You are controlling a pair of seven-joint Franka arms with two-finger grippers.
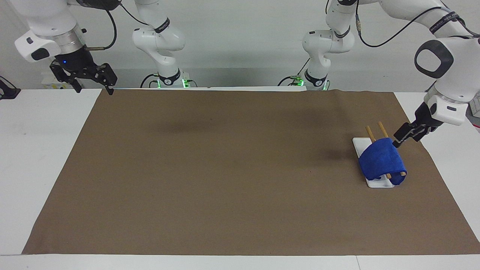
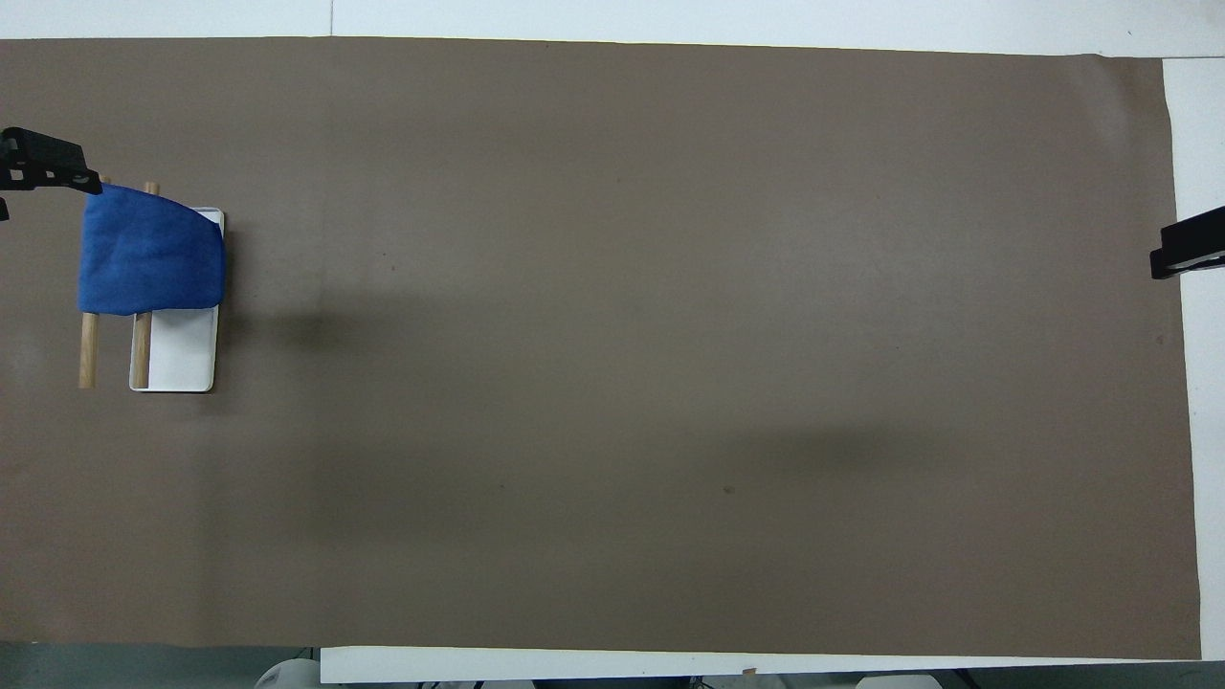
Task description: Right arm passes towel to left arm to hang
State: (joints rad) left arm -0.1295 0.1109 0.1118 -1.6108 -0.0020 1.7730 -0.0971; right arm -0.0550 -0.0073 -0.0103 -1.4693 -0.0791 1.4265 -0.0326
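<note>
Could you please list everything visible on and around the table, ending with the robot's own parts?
brown paper mat: one, brown, covering most of the white table.
white rectangular rack base: one, white, toward the left arm's end.
wooden rails: two, tan, above the base.
blue towel: one, blue, draped over the rails.
left gripper: one, black, at the towel's edge.
right gripper: one, black, open, waiting over the mat's corner at the right arm's end.
</note>
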